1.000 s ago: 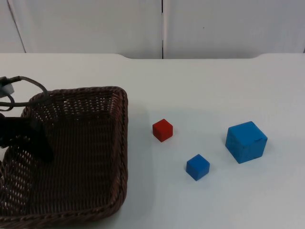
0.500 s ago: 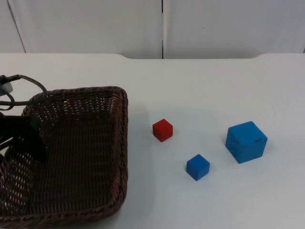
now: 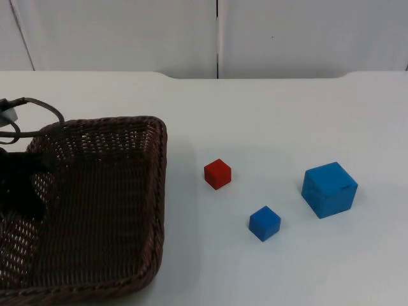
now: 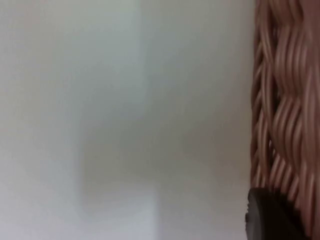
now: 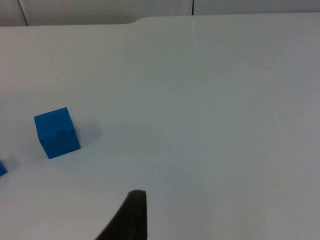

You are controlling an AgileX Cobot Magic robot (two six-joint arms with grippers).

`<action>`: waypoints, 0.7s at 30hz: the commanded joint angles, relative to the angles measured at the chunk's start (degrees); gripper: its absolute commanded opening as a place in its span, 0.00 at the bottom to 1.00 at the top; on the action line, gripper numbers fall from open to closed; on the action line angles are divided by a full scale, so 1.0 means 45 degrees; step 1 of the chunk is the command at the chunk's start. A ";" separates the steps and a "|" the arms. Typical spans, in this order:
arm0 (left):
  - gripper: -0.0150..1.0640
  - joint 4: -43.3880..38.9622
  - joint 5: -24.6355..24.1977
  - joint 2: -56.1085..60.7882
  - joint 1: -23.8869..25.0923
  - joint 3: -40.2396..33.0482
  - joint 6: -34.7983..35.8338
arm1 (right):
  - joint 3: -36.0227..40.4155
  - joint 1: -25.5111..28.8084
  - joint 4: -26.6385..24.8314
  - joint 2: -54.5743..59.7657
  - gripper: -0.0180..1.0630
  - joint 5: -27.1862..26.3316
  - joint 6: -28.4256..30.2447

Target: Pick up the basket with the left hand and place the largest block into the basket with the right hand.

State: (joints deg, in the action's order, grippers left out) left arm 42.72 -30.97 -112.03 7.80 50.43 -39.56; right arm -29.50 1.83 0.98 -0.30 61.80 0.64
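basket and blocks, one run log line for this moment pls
left gripper: at basket left wall | right gripper: waits above table | large blue block: on table, untouched

No readable text, label, brand, number or sign anywhere: basket [image 3: 108, 204] plain dark wicker, large blue block [image 3: 329, 189], small blue block [image 3: 264, 223] and red block [image 3: 217, 173] with bare faces (as far as the top view allows), white table [image 3: 274, 115] and grey partition wall [image 3: 306, 35] unmarked
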 commanded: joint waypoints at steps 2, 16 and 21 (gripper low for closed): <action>0.01 0.0329 0.0022 0.0011 0.0047 0.0038 0.0201 | -0.0011 0.0078 0.0054 0.0067 0.99 -0.0002 0.0047; 0.01 0.1296 -0.2037 0.2107 0.0047 0.0038 0.0450 | -0.0011 0.0078 0.0054 0.0067 0.99 -0.0002 0.0047; 0.01 0.0846 -0.2724 0.3149 0.0047 0.0038 0.0938 | -0.0011 0.0078 0.0054 0.0067 0.99 -0.0002 0.0047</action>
State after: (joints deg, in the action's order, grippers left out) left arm 45.98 -41.67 -99.09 7.80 50.43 -36.27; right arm -29.50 1.83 0.98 -0.30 61.80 0.64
